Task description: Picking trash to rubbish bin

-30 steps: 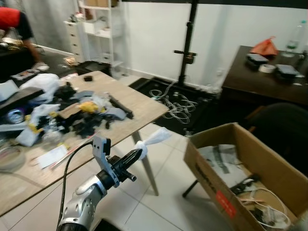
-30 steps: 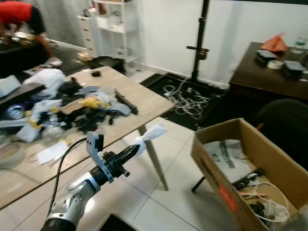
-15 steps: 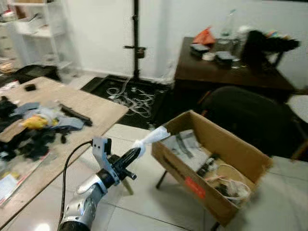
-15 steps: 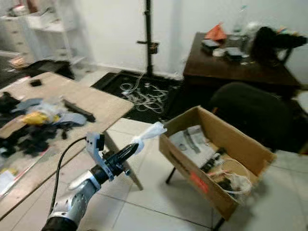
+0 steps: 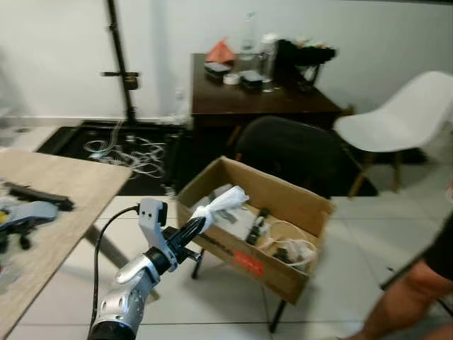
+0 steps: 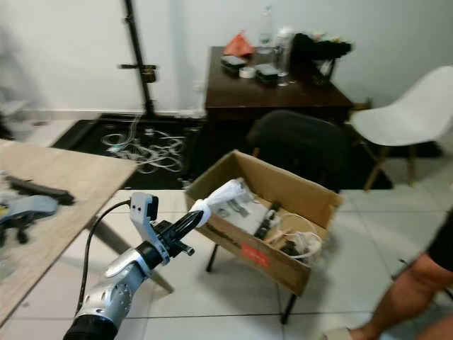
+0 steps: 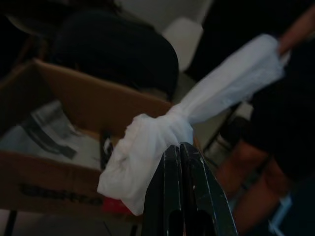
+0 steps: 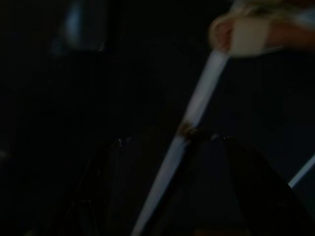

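Observation:
My left gripper (image 5: 198, 226) is shut on a knotted white plastic bag (image 5: 221, 205), held out in the air in front of me. The bag's loose end points up and to the right, over the near left wall of an open cardboard box (image 5: 308, 205). The box stands raised on thin dark legs and holds papers, cables and other rubbish. In the left wrist view the black fingers (image 7: 181, 172) are pressed together under the bag's knot (image 7: 162, 132), with the box (image 7: 83, 83) beyond. The right wrist view is very dark, with only a pale slanted bar and a person's sandalled foot visible.
A wooden table (image 5: 53, 188) with clutter stands at my left. Behind the box are a black chair (image 5: 297, 152), a dark desk (image 5: 262, 99) with bottles, and a white chair (image 5: 400, 117). A person's bare leg (image 5: 407, 294) is at the right. A black stand (image 5: 117, 60) and cables (image 5: 131, 149) lie at the back.
The camera has swung right: the table slid off to the left and the box moved to the centre. The left gripper keeps the bag, whose tip is over the box's near wall.

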You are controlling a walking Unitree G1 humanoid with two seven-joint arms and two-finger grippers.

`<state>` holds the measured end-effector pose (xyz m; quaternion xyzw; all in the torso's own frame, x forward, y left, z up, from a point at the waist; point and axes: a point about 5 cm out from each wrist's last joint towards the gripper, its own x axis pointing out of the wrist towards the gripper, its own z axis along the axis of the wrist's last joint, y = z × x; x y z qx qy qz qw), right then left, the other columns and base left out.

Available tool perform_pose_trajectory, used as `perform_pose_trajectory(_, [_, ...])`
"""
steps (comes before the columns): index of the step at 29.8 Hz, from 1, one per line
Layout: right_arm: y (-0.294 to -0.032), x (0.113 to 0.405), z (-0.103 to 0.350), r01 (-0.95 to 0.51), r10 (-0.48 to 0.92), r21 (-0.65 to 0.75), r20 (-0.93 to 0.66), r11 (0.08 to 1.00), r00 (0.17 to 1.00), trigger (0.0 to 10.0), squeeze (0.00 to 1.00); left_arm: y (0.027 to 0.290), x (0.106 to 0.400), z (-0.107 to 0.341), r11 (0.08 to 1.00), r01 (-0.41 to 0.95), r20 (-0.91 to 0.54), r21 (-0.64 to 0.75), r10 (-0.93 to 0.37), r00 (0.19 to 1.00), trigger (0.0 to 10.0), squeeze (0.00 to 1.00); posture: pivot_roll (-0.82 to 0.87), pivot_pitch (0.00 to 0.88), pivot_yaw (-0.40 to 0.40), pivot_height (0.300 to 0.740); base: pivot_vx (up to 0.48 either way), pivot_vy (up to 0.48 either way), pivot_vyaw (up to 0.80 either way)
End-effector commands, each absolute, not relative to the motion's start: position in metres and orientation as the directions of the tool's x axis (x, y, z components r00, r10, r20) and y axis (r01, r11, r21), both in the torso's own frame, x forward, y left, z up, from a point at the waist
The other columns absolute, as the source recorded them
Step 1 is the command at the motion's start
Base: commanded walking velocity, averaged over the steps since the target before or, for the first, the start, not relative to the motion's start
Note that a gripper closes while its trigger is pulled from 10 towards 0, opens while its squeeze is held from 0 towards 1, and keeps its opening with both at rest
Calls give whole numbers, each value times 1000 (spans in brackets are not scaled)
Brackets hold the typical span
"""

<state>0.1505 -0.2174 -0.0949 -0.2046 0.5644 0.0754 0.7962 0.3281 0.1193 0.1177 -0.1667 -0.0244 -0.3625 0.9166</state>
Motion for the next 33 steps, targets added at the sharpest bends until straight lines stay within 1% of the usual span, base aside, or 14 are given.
perform_pose_trajectory(1, [-218, 147, -96, -357, -114, -240, -934, 903, 340, 10000, 0, 115, 326, 112, 679, 676, 146, -287, -666, 732, 10000, 0, -154, 117, 46, 740, 0, 0, -769])
perform_pose_trajectory(13, [-219, 146, -97, -357, -116, -242, -934, 902, 339, 10000, 0, 104, 324, 110, 670, 682, 158, -294, -669, 726, 10000, 0, -159, 121, 44, 740, 0, 0, -764])
perform_pose_trajectory(22, [-219, 145, -97, -355, -110, -237, -933, 904, 343, 10000, 0, 101, 322, 111, 653, 691, 173, -310, -676, 716, 10000, 0, -160, 135, 46, 740, 0, 0, 0])
perform_pose_trajectory(33, [-220, 144, -97, -350, -109, -234, -934, 907, 340, 10000, 0, 98, 321, 112, 645, 698, 182, -311, -680, 710, 10000, 0, -163, 144, 42, 740, 286, 0, 0])
